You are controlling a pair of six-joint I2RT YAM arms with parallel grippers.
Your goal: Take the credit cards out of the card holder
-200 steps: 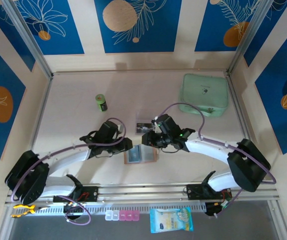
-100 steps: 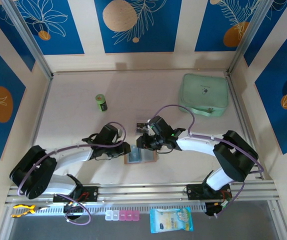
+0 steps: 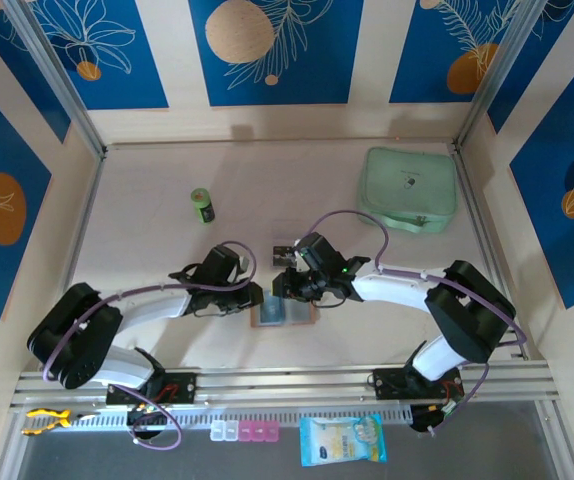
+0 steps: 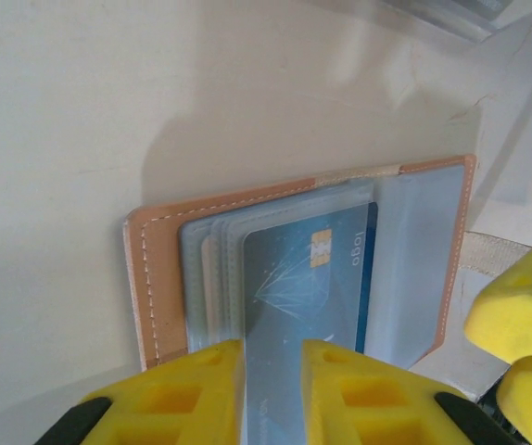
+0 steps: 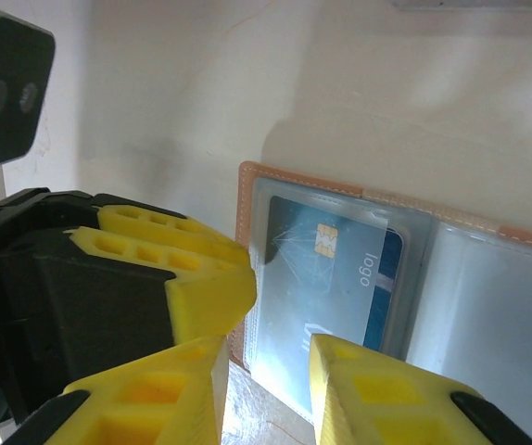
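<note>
Your left pincer (image 4: 272, 354) sits low over the table (image 3: 147, 240) with its jaws drawn narrow. The near end of a clear pocket holding the blue credit card (image 4: 308, 278) runs into the gap between its yellow fingers (image 4: 183, 394); you cannot tell whether it is clamped or the fingers only flank it. The card holder (image 3: 287, 315) lies open and flat straight ahead of that pincer, its tan leather border ahead of the left-hand finger and the stacked grey-blue pockets in front of the tips. The card faces chip-side up and has the word "logo" on it. Your right pincer (image 5: 268, 345) comes at the holder from the opposite side, facing the left one, tips close to it and jaws a narrow gap apart. The bottom edge of the card's pocket shows in that gap; grip or no grip cannot be told. In the right wrist view, the left pincer's tips meet the holder's tan edge just left of the right pincer's own fingers. A small dark-and-white flat piece (image 3: 283, 248) lies just beyond the right pincer, too small to name. A green bottle (image 3: 202, 205) stands beyond the left pincer, off to its left, well apart. A mint-green case (image 3: 408, 188) lies far beyond the right pincer, to its right.
</note>
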